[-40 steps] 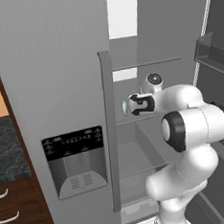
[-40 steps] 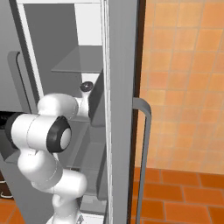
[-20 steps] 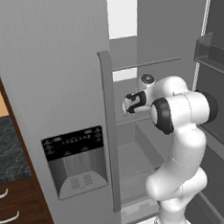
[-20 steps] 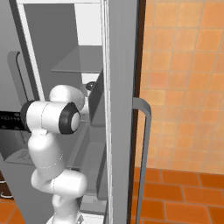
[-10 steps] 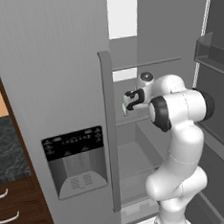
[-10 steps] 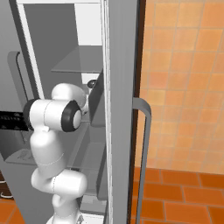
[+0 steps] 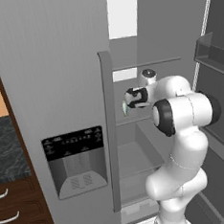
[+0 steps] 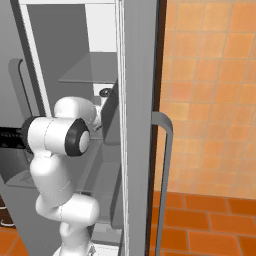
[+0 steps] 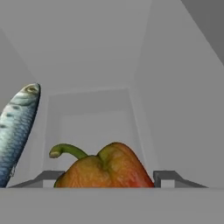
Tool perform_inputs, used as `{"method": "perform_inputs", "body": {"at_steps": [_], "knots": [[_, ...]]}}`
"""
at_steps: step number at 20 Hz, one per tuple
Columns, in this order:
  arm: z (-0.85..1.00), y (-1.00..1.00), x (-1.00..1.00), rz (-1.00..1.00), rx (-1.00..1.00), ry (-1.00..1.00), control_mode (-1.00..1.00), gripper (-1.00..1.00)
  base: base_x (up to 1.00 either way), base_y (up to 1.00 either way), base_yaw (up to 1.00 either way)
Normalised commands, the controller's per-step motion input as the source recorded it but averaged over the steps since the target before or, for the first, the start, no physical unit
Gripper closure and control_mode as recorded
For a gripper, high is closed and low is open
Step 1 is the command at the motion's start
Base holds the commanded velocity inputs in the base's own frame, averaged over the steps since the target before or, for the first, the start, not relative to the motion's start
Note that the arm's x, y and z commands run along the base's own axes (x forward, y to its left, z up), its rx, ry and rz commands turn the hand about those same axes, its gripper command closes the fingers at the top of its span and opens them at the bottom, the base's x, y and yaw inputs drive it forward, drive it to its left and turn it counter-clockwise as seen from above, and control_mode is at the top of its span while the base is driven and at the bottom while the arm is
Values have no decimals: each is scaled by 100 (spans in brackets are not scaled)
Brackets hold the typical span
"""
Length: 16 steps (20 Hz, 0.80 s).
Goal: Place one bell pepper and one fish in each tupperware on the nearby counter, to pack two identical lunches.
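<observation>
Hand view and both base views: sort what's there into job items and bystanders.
For the job:
- bell pepper, right ahead of the gripper
- fish, beside the pepper
- counter, by the fridge

Just there:
- dispenser panel
- fridge door handle
- drawer handles

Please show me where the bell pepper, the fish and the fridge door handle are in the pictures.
bell pepper [image 9: 105,168], hand view, on its orange-red body.
fish [image 9: 16,127], hand view, on its scaly side.
fridge door handle [image 7: 111,133], left base view, on the upright grey bar.
</observation>
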Motion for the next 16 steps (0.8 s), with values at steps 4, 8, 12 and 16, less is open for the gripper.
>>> {"method": "perform_inputs", "body": {"at_steps": [4,8,12,16], "knots": [[2,0,-99,-7,6,-8,-100,100,0,0,0],[26,0,-100,-4,2,-11,-100,100,0,0,0],[58,4,-96,-3,0,-3,-100,100,0,0,0],[51,18,-82,-1,0,6,-100,100,0,0,0]]}}
